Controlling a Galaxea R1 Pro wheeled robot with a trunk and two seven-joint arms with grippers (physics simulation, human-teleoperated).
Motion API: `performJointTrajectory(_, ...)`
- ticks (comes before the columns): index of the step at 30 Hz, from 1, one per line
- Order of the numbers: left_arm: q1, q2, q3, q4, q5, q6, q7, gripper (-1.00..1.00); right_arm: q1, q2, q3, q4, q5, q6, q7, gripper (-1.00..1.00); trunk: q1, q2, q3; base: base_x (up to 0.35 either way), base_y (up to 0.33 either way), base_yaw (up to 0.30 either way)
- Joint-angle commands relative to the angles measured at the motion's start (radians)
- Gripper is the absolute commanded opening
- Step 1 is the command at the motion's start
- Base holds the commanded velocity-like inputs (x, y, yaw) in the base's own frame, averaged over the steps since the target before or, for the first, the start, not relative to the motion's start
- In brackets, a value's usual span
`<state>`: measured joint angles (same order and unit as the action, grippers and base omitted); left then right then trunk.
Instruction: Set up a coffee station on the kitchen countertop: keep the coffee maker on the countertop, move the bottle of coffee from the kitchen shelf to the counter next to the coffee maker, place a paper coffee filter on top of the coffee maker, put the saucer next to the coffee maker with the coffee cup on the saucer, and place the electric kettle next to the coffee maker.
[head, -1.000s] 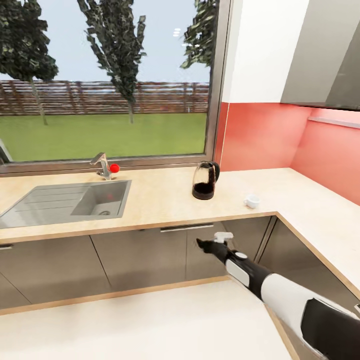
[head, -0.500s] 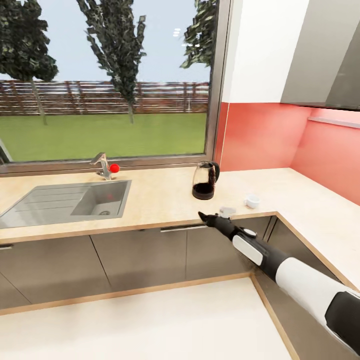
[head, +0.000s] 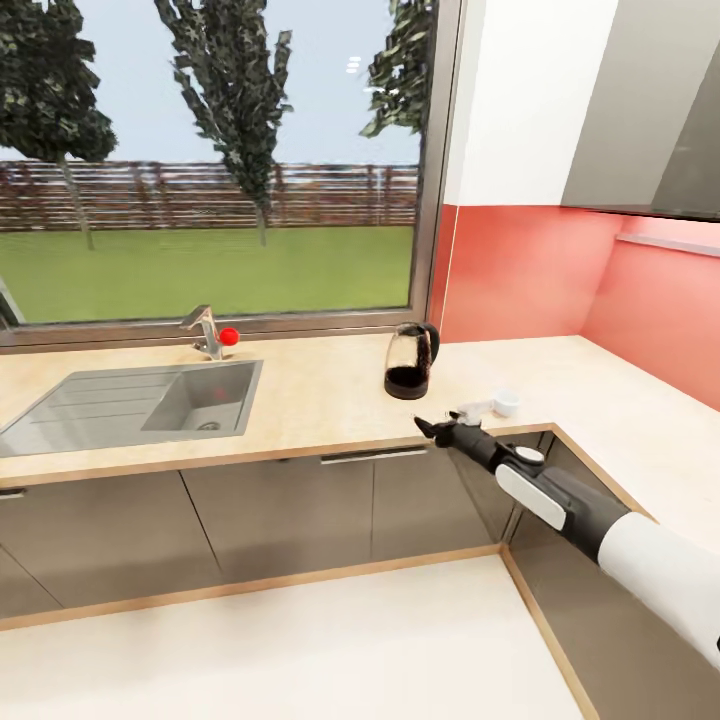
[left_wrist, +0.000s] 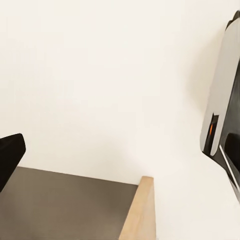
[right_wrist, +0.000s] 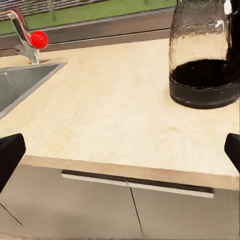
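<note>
Reaching over the front edge of the desk (head: 300, 400), your right pincer (head: 432, 428) hangs with its two black fingers (right_wrist: 10, 152) spread wide apart and nothing between them. The electric kettle (head: 411, 360) stands on the desk just past the pincer and a little toward the window (dark water sits in its bottom part). In the right wrist view the electric kettle (right_wrist: 205, 55) is ahead of the pincer and off to one side, well apart from both finger tips. The coffee cup (head: 505, 403) sits on the desk near the corner, close beside your right arm, not touching the kettle. A sink (head: 130, 405) is set into the desk far off to the left, with a tap (head: 207, 333) that has a red knob behind it. Your left pincer looks at a pale floor (left_wrist: 100, 75) and a wood edge; both black fingers show, spread wide apart.
</note>
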<state>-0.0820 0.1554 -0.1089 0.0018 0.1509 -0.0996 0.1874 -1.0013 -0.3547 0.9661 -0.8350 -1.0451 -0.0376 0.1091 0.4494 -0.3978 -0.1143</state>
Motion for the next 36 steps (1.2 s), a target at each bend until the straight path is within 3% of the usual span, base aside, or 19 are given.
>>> performJointTrajectory(1,-0.001,0.0,-0.009,0.001,0.01,-0.003,0.002,1.0,-0.002,-0.012,0.005,0.002,0.045,-0.004,0.002,1.0,0.001,-0.002,-0.002,0.0,0.0,0.0)
performJointTrajectory(2,-0.001,0.0,-0.008,0.001,0.01,-0.003,0.001,1.0,-0.002,-0.025,0.005,0.008,0.094,-0.004,0.003,1.0,0.001,-0.002,-0.002,0.0,0.0,0.0)
performJointTrajectory(5,-0.001,-0.002,-0.007,0.001,0.011,-0.002,0.001,1.0,-0.002,-0.064,-0.006,0.023,0.164,-0.005,0.006,1.0,0.001,-0.002,-0.002,0.0,0.0,0.0)
performJointTrajectory(8,-0.001,-0.003,-0.006,0.002,0.011,-0.001,0.001,1.0,-0.002,-0.094,-0.039,0.025,0.186,-0.004,0.021,1.0,0.001,-0.002,-0.002,0.0,0.0,0.0)
performJointTrajectory(13,-0.001,-0.003,-0.006,0.003,0.012,0.022,0.005,1.0,-0.002,-0.14,-0.133,0.027,0.222,0.001,0.187,1.0,0.001,-0.002,-0.002,0.0,0.0,0.0)
performJointTrajectory(16,-0.001,-0.003,-0.006,0.003,0.012,0.051,0.009,1.0,-0.002,-0.15,-0.152,0.027,0.252,0.001,0.245,1.0,0.001,-0.002,-0.002,0.0,0.0,0.0)
performJointTrajectory(29,-0.024,-0.013,-0.009,-0.026,0.006,-0.017,0.007,1.0,-0.001,-0.098,-0.152,0.031,0.255,0.001,0.241,1.0,0.001,-0.002,-0.002,0.003,0.0,0.0)
performJointTrajectory(36,-0.024,-0.014,-0.009,-0.025,0.006,-0.046,0.007,1.0,0.0,-0.093,-0.153,0.032,0.256,0.001,0.241,1.0,0.001,-0.002,-0.002,0.065,0.0,0.0)
